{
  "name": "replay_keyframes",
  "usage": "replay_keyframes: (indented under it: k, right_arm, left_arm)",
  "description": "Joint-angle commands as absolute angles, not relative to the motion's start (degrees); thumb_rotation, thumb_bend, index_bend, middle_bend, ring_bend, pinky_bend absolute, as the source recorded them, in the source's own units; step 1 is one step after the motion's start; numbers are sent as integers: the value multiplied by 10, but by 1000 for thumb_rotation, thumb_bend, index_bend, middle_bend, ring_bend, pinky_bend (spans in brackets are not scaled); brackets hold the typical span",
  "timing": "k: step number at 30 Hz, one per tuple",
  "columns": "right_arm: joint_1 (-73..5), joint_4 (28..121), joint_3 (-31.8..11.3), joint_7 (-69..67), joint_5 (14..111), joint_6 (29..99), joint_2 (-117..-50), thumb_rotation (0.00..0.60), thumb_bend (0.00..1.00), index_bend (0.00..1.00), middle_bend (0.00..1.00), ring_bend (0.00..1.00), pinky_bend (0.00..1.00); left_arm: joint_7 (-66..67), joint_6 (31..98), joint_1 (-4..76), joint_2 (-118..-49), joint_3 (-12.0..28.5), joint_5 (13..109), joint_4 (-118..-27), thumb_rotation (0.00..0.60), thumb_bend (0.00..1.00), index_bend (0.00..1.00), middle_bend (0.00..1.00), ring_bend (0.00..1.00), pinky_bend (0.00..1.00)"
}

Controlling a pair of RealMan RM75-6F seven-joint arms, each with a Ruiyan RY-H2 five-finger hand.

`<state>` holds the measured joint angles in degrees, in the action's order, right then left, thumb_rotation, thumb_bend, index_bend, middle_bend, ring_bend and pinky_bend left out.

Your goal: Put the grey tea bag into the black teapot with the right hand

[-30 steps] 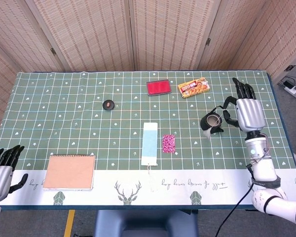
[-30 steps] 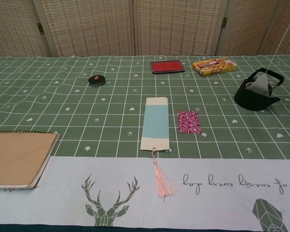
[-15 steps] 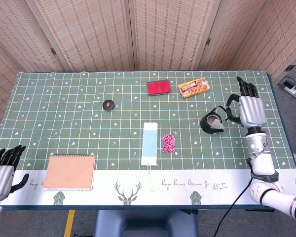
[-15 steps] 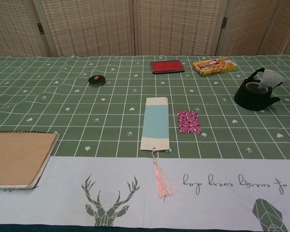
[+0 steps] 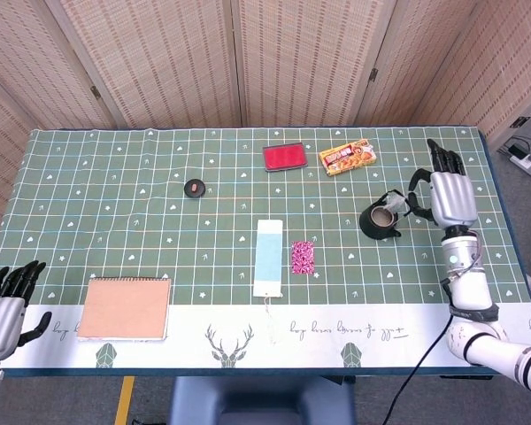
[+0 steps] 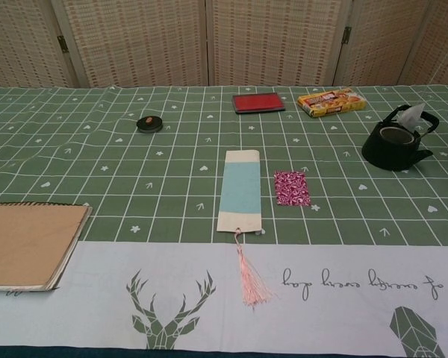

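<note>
In the head view, the right hand (image 5: 449,197) stood near the right edge of the surface (image 5: 115,221), just beside the black teapot (image 5: 382,220) on its right. Compared with one second earlier, the hand had moved a little toward the far edge, and the grey tea bag (image 5: 398,206) had gone from the near side of the pot to its right rim. The bag lay between the pot's mouth and the curled thumb and finger. I judged that the hand was still pinching it, though the contact itself was too small to see. The other fingers pointed up toward the far edge. The left hand (image 5: 6,305) rested at the near left corner, its fingers apart and holding nothing. In the chest view, the tea bag (image 6: 411,115) was seen about as high as half a second ago. It stood above the rim on the right side of the teapot (image 6: 395,142), by the handle, still outside the mouth. Its long axis was nearly upright, leaning a little to the right, with the visible end pointing up. Only a bit of the right hand showed in this view, at the top right corner. To my judgement the task was almost done, and it remained to bring the bag over the mouth and lower it in.
</note>
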<state>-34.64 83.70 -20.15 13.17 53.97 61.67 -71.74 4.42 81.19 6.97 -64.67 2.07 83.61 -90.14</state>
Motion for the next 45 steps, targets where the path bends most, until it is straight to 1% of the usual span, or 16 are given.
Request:
replay_keyframes:
  k: [1, 10, 18, 22, 25, 30, 31, 35, 38, 45]
  right_arm:
    - [-351, 826, -199, 134, 532, 610, -723, 600, 460, 660, 5, 0, 0]
    - [-355, 798, -191, 118, 536, 597, -739, 600, 461, 661, 5, 0, 0]
    - [-359, 782, -173, 129, 548, 593, -755, 600, 460, 660, 5, 0, 0]
    - [-357, 772, -151, 144, 567, 591, -765, 600, 460, 660, 5, 0, 0]
    - [-350, 775, -126, 149, 601, 596, -769, 600, 461, 661, 5, 0, 0]
    - [-340, 783, -101, 144, 641, 604, -771, 600, 460, 660, 5, 0, 0]
    - [-338, 790, -87, 145, 659, 599, -773, 600, 459, 660, 5, 0, 0]
    - [-341, 800, -60, 155, 696, 585, -780, 600, 461, 660, 5, 0, 0]
    - [-345, 799, -47, 173, 710, 577, -795, 600, 460, 661, 5, 0, 0]
    - [-349, 782, -34, 198, 713, 557, -831, 600, 460, 661, 9, 0, 0]
  left_arm:
    - [45, 812, 70, -647, 21, 836, -902, 600, 342, 0, 37, 73, 5]
    - [41, 813, 70, -646, 20, 837, -902, 600, 342, 0, 37, 73, 5]
    - [37, 816, 68, -644, 19, 840, -903, 600, 342, 0, 37, 73, 5]
    - [35, 818, 68, -644, 20, 840, -902, 600, 342, 0, 37, 73, 5]
    - [34, 817, 68, -644, 20, 839, -902, 600, 342, 0, 37, 73, 6]
    - [35, 819, 68, -644, 20, 840, -902, 600, 342, 0, 37, 74, 6]
    - [34, 819, 67, -644, 20, 839, -903, 600, 342, 0, 37, 74, 6]
    - [24, 827, 64, -641, 21, 842, -906, 600, 342, 0, 37, 74, 6]
    - [19, 829, 63, -640, 20, 845, -905, 600, 342, 0, 37, 74, 6]
    - [10, 832, 62, -637, 19, 849, -904, 600, 342, 0, 37, 75, 6]
